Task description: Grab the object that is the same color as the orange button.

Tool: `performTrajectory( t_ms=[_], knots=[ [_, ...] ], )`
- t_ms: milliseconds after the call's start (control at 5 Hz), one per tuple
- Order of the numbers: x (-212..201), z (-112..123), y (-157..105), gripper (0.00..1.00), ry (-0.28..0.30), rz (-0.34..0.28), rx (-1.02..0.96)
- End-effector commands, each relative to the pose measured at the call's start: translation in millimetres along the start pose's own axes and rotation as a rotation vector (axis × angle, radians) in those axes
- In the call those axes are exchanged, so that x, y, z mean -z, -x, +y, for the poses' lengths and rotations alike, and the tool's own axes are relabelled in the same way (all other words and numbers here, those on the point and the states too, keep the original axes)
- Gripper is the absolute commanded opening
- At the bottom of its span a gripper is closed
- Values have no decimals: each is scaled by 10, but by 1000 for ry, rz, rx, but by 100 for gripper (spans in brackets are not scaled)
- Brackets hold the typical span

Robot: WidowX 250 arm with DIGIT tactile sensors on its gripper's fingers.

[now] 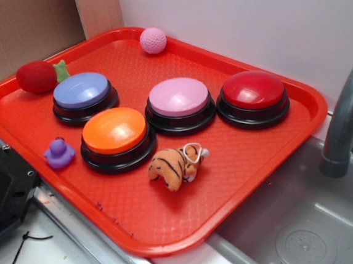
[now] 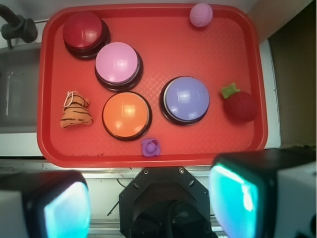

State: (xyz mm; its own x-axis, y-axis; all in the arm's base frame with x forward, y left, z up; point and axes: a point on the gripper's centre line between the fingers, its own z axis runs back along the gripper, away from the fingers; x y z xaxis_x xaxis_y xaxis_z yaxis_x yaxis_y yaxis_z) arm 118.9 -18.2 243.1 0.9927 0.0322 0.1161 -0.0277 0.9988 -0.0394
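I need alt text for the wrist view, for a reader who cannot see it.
Seen from above, a red tray holds four dome buttons: orange button, pink, red and blue. A small plush tiger lies left of the orange button, apart from it. The open gripper hangs below the tray's near edge.

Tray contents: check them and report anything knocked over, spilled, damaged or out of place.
Nothing stands out. The four buttons, including the orange button, sit flat on the red tray. The plush tiger lies curled beside it, the purple duck is upright, and the pink ball rests near the far rim and the strawberry toy near a side rim. No spills visible.
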Motion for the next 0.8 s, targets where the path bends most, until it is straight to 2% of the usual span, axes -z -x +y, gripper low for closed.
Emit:
performTrajectory(
  t_ms=[0,200,400,600],
  knots=[
    [0,0,0,100,0,0,0],
    [121,-111,-93,100,-27,-80,-16],
    [288,-291,-200,100,-7,-122,26],
    [556,-584,-380,100,11,-167,98]
  ],
)
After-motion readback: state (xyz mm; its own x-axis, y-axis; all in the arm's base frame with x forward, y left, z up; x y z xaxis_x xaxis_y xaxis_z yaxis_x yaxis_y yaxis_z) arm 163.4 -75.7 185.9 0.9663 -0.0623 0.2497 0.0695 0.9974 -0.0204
